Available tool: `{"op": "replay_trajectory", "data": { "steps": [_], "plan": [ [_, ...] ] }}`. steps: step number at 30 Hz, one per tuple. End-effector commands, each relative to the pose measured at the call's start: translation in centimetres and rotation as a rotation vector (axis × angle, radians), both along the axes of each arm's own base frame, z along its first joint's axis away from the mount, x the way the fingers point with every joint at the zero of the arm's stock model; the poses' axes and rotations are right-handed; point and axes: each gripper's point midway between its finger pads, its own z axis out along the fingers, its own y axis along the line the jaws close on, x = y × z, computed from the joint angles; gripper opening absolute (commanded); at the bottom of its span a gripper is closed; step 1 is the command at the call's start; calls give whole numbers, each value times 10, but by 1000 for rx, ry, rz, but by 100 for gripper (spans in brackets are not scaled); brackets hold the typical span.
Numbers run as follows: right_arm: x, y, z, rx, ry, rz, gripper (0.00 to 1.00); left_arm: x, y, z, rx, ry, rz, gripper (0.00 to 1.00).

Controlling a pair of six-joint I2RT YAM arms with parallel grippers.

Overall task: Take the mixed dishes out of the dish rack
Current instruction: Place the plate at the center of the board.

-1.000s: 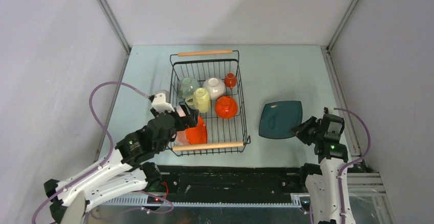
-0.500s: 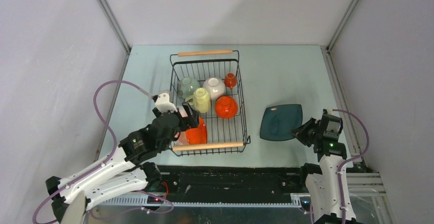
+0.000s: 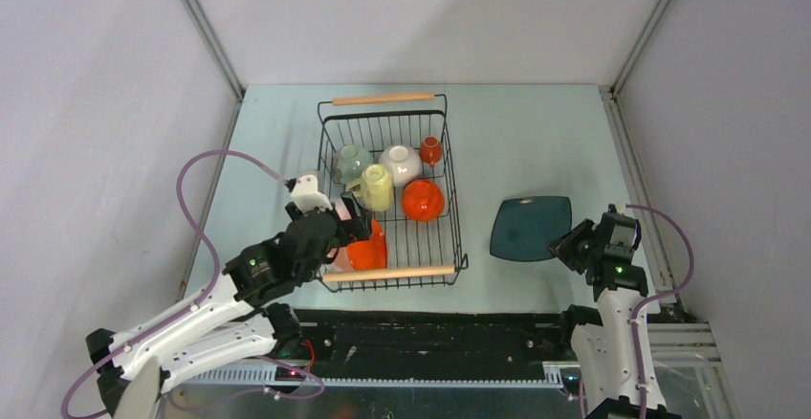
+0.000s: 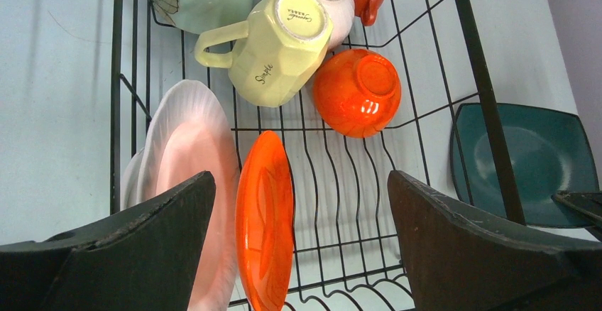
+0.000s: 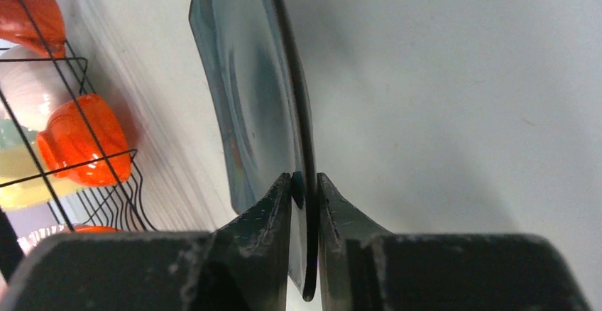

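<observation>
The black wire dish rack [image 3: 454, 199] with wooden handles holds a pale green bowl [image 3: 350, 162], white bowl [image 3: 401, 162], small orange cup [image 3: 430, 150], pale yellow mug [image 3: 376, 187], orange bowl [image 3: 423, 199] and an upright orange plate [image 3: 367, 247] beside a pale pinkish-white plate [image 4: 188, 162]. My left gripper [image 3: 346, 223] is open over the rack's near left corner, its jaws straddling the orange plate [image 4: 265, 211]. My right gripper [image 3: 562, 244] is shut on the rim of the dark teal square plate [image 3: 531, 228], which sits right of the rack [image 5: 255, 105].
The rack's near wooden handle [image 3: 388, 273] lies just below my left gripper. Grey walls enclose the pale table [image 3: 277, 142] on three sides. The black base strip [image 3: 430, 328] runs along the near edge.
The right gripper has drawn the teal plate to the right and flatter toward the table. The left gripper has edged slightly lower over the orange plate.
</observation>
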Motion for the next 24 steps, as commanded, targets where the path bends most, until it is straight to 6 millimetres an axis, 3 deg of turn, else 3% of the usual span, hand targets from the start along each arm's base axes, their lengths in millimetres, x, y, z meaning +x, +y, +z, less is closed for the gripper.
{"op": "replay_trajectory", "data": {
  "steps": [1, 9, 14, 24],
  "plan": [
    [15, -18, 13, -73, -59, -55, 22, 3, 5, 8, -16, -15, 39, 98],
    [17, -13, 6, -45, -37, -38, 29, 2, 3, 6, -12, 0, 32, 98],
    [17, -14, 0, -40, -8, -45, 45, 1, 5, 5, -11, 5, 41, 98],
    [18, -20, -1, -55, -7, -78, 64, 1, 5, 5, -7, 6, 43, 98]
  ]
}}
